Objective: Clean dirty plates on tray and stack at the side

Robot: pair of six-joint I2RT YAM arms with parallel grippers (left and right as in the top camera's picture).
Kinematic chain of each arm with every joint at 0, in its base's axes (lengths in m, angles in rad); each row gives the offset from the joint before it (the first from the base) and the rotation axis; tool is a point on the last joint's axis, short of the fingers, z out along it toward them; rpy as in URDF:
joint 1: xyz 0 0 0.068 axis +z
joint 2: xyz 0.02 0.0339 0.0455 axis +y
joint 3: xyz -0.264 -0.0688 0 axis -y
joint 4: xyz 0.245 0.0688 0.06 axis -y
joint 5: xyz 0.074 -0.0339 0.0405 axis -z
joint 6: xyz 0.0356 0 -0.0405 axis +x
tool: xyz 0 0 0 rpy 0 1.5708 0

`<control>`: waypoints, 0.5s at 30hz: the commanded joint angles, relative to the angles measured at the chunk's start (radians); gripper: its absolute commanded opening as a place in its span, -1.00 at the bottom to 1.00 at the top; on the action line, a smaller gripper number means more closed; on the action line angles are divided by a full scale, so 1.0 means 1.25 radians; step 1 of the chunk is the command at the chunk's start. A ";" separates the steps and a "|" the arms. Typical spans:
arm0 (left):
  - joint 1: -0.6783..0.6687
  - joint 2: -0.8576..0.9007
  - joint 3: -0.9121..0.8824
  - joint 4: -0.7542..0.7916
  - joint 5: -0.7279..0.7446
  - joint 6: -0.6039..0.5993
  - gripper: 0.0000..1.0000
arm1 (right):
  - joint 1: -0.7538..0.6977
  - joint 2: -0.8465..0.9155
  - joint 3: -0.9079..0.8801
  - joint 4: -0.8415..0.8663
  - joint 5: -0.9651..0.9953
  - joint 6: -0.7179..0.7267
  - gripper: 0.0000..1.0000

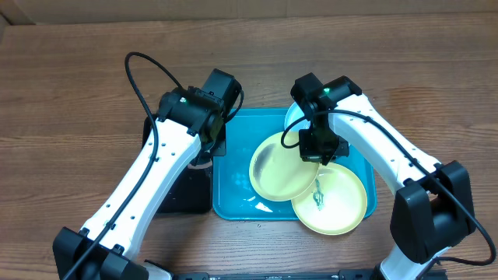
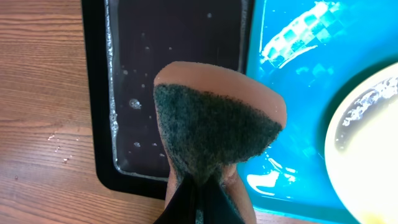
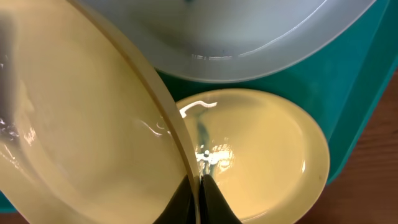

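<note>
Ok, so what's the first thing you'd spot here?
The bright blue tray sits in the middle of the table. The right gripper pinches a yellow plate by its rim, tilted up over the tray. The left gripper holds a green-faced sponge above the wet black tray.

Robotics lab: wooden table (image 1: 70, 85), two arms (image 1: 156, 173).

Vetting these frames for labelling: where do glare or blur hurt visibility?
Overhead: evenly lit and sharp, faint sheen on the tray. Left wrist: strong white glare on the tray's floor, sponge crisp. Right wrist: the held plate blurs toward the upper left; specular streaks on the lower plate.
</note>
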 commanded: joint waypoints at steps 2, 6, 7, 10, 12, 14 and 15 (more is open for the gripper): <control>0.018 0.003 0.001 -0.002 -0.013 0.001 -0.92 | 0.003 -0.029 0.023 0.003 -0.174 -0.069 -0.92; 0.023 0.003 0.001 -0.021 -0.014 0.007 -0.91 | 0.003 -0.029 0.022 0.009 -0.320 -0.086 -0.92; 0.025 0.003 0.001 -0.027 -0.014 0.007 -0.91 | 0.003 -0.029 0.022 0.013 -0.352 -0.089 -0.92; 0.035 0.003 0.001 -0.040 -0.017 0.007 -0.92 | 0.003 -0.029 0.022 0.045 -0.442 -0.120 -0.92; 0.045 0.003 0.001 -0.040 -0.021 0.007 -0.92 | 0.003 -0.029 0.021 0.076 -0.452 -0.111 -0.91; 0.059 0.003 0.001 -0.040 -0.020 0.007 -0.92 | 0.003 -0.029 0.021 0.108 -0.434 -0.075 -0.92; 0.068 0.003 0.001 -0.040 -0.019 0.007 -0.92 | 0.003 -0.029 0.021 0.129 -0.429 -0.062 -0.92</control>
